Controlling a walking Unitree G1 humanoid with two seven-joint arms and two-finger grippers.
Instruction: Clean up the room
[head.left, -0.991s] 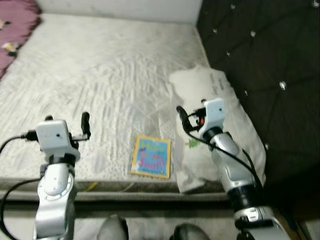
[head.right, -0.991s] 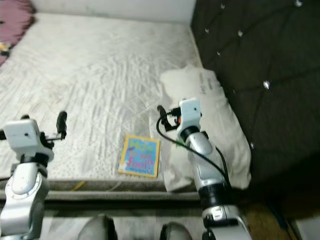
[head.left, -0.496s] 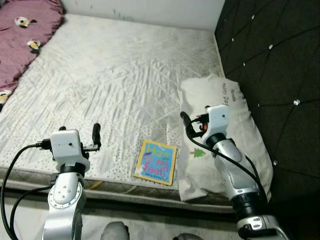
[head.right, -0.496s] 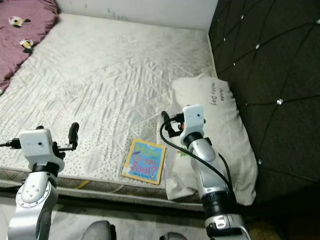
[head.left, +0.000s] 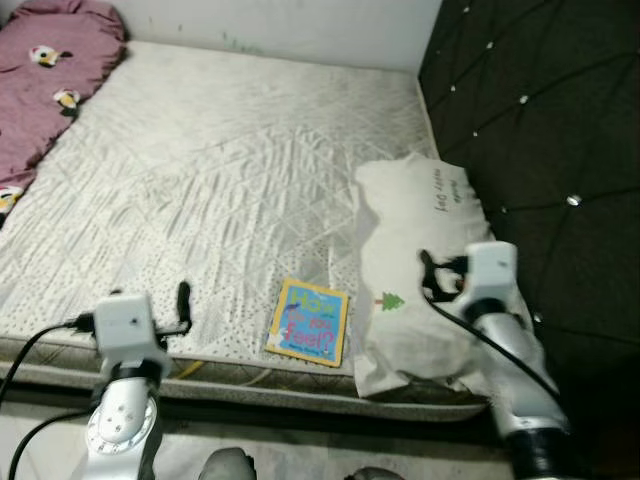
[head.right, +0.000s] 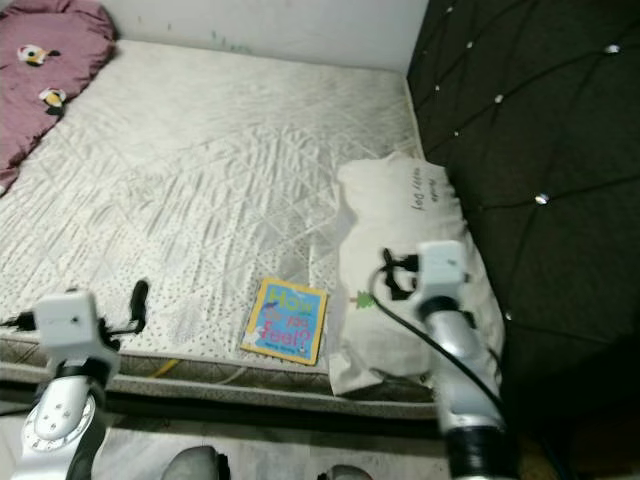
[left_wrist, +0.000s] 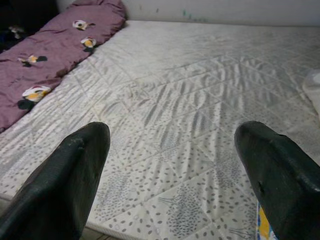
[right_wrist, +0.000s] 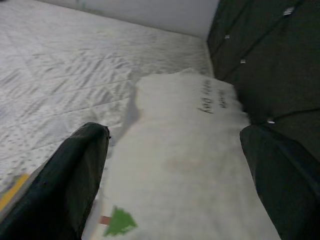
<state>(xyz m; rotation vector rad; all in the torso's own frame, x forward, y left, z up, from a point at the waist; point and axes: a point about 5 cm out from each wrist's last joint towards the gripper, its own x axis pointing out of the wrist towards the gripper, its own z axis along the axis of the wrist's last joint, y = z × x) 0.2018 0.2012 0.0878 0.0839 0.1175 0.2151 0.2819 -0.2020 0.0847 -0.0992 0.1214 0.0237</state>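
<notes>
Mattress (head.left: 220, 180): spans the view, headboard (head.left: 540, 110) along its right side.
Pillow (head.left: 420, 260): on the mattress — against the headboard.
Book (head.left: 308, 320): near edge, just left of the pillow.
Blanket (head.left: 45, 90): far left — well apart from the book.

Right gripper (head.left: 428, 277): now farther right, over the pillow (head.left: 415, 250) by the bed's headboard edge. Left gripper (head.left: 183, 305): lower, at the bed's near edge.

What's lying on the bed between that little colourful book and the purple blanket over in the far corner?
Nothing but bare quilted mattress. In the left eye view, the book lies near the front edge beside the white pillow, and the purple blanket lies at the far left.
</notes>
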